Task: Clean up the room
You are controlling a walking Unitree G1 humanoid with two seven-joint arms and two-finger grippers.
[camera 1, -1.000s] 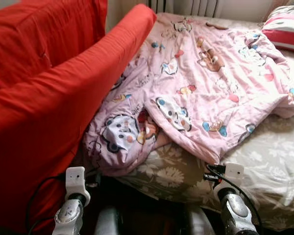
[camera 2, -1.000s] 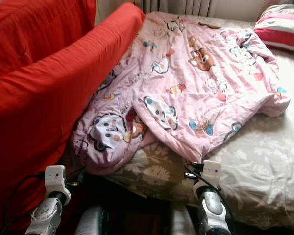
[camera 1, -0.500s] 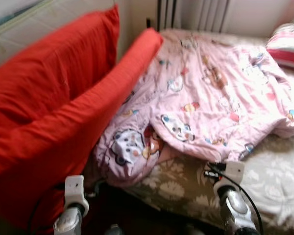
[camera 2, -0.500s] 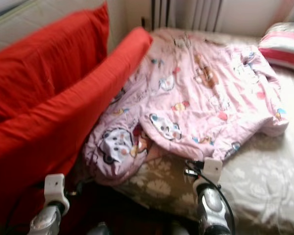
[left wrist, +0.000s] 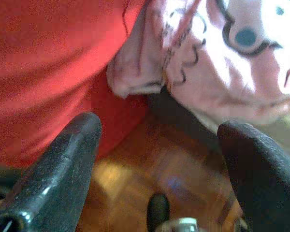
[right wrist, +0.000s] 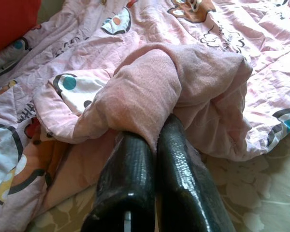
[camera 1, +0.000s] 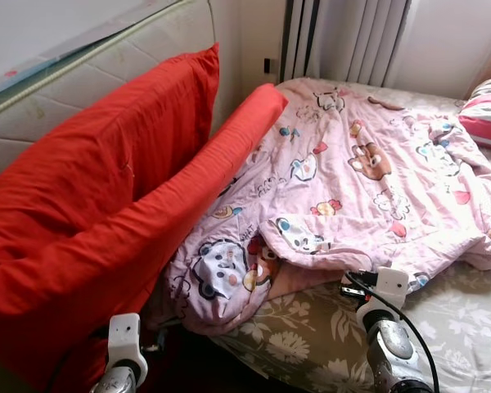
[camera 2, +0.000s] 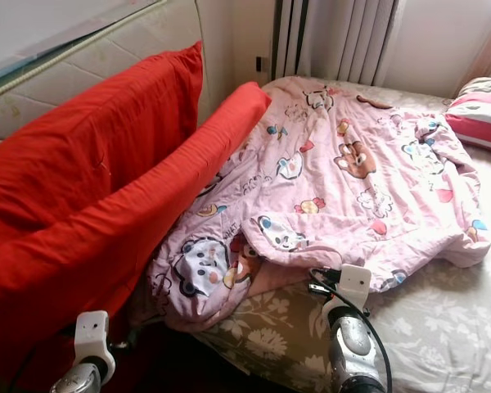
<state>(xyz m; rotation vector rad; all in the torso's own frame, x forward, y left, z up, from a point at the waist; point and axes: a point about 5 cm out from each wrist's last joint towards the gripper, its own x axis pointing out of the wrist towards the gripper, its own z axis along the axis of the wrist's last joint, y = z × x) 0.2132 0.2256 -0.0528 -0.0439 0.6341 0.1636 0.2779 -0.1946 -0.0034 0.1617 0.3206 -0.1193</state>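
Note:
A pink cartoon-print quilt (camera 1: 360,180) lies rumpled across the bed, and its near corner hangs over the front edge. My right gripper (right wrist: 157,133) is shut on a fold of that quilt (right wrist: 145,92) at the near edge. The right wrist (camera 1: 390,288) sits right at the quilt's hem. My left gripper (left wrist: 159,140) is open and holds nothing. It hangs low over the wooden floor (left wrist: 135,179), between the red cushion (left wrist: 43,58) and the quilt's drooping corner (left wrist: 217,72). The left wrist (camera 1: 124,336) shows at the bottom of the left eye view.
Two large red cushions (camera 1: 106,229) lean along the bed's left side, against a padded pale panel (camera 1: 90,74). A floral sheet (camera 1: 311,327) covers the mattress. There is a striped pillow (camera 1: 487,115) at the far right and pale curtains (camera 1: 344,41) behind the bed.
The head camera has tilted up, so the bed sits lower in the picture and the panel and curtains have come into view. The right wrist is now at the quilt's hem.

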